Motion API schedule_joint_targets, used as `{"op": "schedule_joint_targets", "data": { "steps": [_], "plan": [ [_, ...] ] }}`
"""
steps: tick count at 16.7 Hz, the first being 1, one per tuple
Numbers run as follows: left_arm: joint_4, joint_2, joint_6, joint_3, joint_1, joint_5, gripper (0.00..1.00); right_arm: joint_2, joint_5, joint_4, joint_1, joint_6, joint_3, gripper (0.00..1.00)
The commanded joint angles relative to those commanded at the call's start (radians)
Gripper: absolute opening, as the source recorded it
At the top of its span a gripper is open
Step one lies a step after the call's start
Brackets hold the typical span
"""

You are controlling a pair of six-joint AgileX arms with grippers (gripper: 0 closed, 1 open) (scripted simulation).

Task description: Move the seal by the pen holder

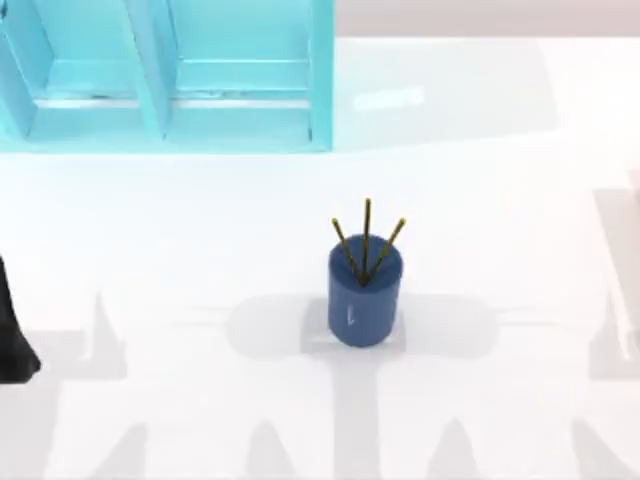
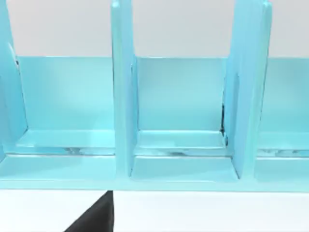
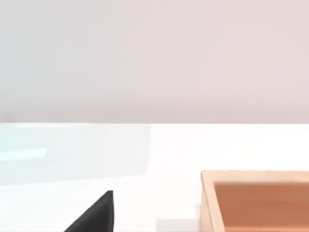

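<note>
From above: dark blue pen holder [image 1: 365, 295] upright near the middle of the white worktop [image 1: 200, 220], three thin pencils [image 1: 367, 245] fanning out of its top. Teal shelf [image 1: 170, 90] at the far left, divided into open compartments. Dark part of the left arm [image 1: 12, 340] parked at the left edge, well apart from the pen holder.

From the left wrist: facing the teal shelf's compartments [image 2: 181, 96] across a strip of worktop. Black tip of the left end effector [image 2: 96, 217] at the frame's edge; cannot tell how far open, nothing seen in its hold.

From the right wrist: bare worktop, a shallow wooden box [image 3: 256, 198] on it, and a black tip of the right end effector [image 3: 96, 217]; again cannot tell the opening, nothing seen held.

Whereabouts of the seal: cannot tell from these views, so locating it probably comes first.

Handling, as a judgement: likely small, rigid and light, needing little force. Best taken across flat opposite sides low on its body, kept upright, since a rounded glossy top would tend to slip. Set down just beside the pen holder without knocking the cup or its pencils.
</note>
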Motion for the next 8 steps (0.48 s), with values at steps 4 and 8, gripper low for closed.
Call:
{"op": "schedule_joint_targets", "data": {
  "steps": [4,8],
  "plan": [
    [-0.031,0.033,0.007,0.033,0.008,-0.002,1.0,0.0,0.0,0.0,0.0,0.0,0.0,1.0],
    [-0.198,0.222,0.044,0.22,0.043,-0.004,1.0,0.0,0.0,0.0,0.0,0.0,0.0,1.0]
  ]
}}
